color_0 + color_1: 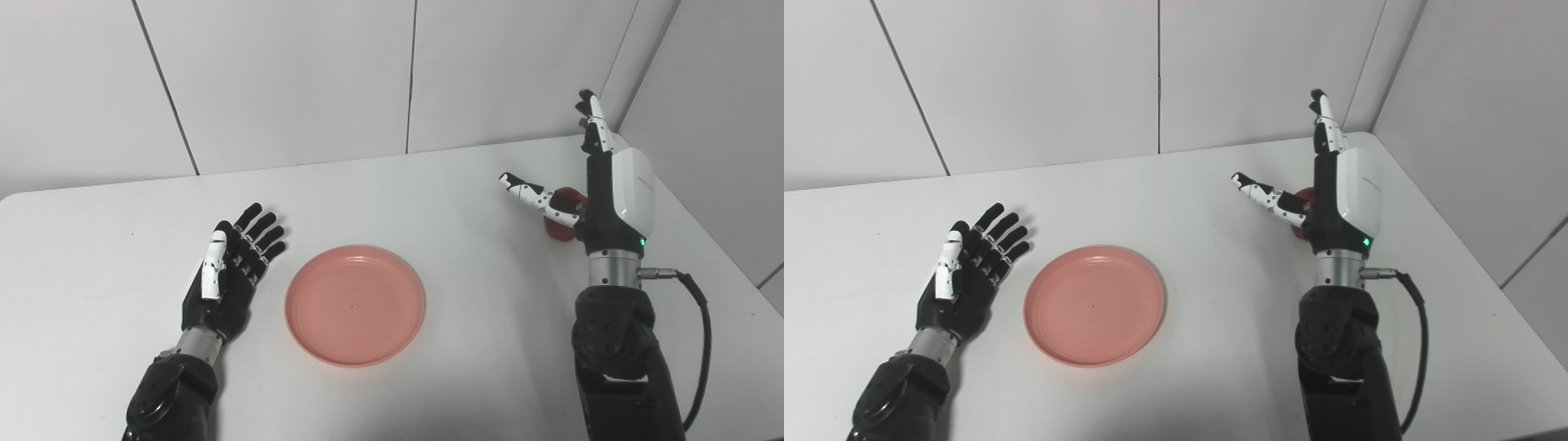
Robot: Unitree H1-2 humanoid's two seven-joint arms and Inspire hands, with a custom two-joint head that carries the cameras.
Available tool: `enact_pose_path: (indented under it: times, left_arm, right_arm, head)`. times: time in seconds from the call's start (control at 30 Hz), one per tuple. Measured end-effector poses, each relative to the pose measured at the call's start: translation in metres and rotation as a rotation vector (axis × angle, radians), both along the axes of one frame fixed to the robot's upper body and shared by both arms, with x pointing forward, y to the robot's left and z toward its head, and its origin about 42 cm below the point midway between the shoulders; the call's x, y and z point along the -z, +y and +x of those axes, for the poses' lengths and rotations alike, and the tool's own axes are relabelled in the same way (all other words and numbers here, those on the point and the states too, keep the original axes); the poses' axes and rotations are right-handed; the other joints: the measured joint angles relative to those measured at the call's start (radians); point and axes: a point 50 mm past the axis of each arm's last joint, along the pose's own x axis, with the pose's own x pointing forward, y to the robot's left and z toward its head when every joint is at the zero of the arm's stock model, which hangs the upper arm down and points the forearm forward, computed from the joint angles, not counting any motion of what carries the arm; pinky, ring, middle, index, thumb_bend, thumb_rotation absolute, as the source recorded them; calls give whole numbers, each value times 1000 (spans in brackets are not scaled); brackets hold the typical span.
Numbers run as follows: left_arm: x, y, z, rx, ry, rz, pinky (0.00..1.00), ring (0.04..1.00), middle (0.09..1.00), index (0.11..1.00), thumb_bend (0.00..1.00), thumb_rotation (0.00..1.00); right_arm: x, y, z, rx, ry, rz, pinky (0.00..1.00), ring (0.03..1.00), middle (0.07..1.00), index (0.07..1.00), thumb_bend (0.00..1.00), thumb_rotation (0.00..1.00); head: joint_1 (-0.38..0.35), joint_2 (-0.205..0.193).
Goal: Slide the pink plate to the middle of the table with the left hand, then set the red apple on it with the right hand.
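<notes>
- Left eye view: the pink plate (355, 305) lies flat near the middle of the white table (429, 190), somewhat toward the front edge, with nothing on it.
- The left hand (229, 272) lies just beside the plate's left rim, not touching it, fingers straight and spread, holding nothing.
- The right hand (603, 184) stands upright toward the table's right edge, fingers pointing up and thumb stuck out to the left, wide apart.
- The apple (563, 214) sits on the table behind the thumb and palm, mostly hidden; whether the hand touches it cannot be told.
- Right eye view: the plate (1093, 304) shows the same flat, bare surface, well apart from the right hand (1335, 184).
- The left hand (968, 278) rests palm up with a clear gap to the plate's rim.
- Only a sliver of the apple (1303, 199) shows between thumb and palm, near the back right corner of the table (1182, 184).
</notes>
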Motion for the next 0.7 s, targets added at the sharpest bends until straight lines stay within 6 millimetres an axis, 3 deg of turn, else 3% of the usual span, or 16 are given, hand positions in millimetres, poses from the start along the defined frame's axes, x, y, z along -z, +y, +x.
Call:
enact_pose_path:
  times: [0.3, 0.53, 0.7]
  left_arm:
    - [0, 0, 0, 0, 0, 0, 868, 866, 874, 860, 335, 1000]
    - [0, 1, 0, -1, 0, -1, 862, 864, 874, 860, 331, 1000]
    - [0, 1, 0, 0, -1, 2, 871, 873, 884, 866, 333, 1000]
  right_arm:
    - [19, -25, 5, 69, 68, -27, 796, 896, 943, 980, 1000, 537]
    - [42, -49, 11, 126, 150, -22, 745, 877, 947, 993, 1000, 575]
    - [47, -53, 13, 140, 177, -21, 708, 852, 931, 970, 1000, 562]
  head:
    - [-12, 2]
    - [-12, 2]
    - [-12, 11]
